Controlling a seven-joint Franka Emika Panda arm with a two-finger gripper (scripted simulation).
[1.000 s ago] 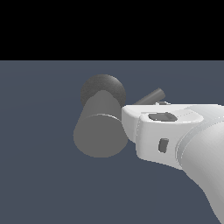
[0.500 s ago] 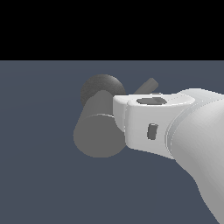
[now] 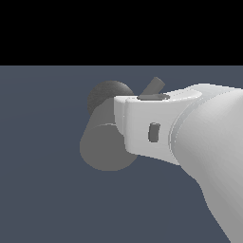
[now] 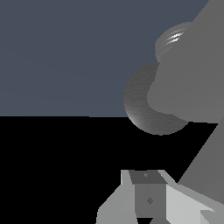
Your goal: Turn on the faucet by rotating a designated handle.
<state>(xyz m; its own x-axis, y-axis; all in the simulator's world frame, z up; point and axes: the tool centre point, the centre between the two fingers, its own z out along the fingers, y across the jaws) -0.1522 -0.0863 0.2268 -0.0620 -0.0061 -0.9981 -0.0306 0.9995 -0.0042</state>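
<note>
I see the thick matte grey cylinder faucet (image 3: 107,147) centre-frame, its thin rod handle (image 3: 153,87) above; whether the fingers are clenched, I cannot tell.

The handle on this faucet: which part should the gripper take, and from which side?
Probably the handle's free outer end, the only part showing past the white arm. It is a thin rod angling up from the faucet, so closing across its width from the exterior view's right seems best.
</note>
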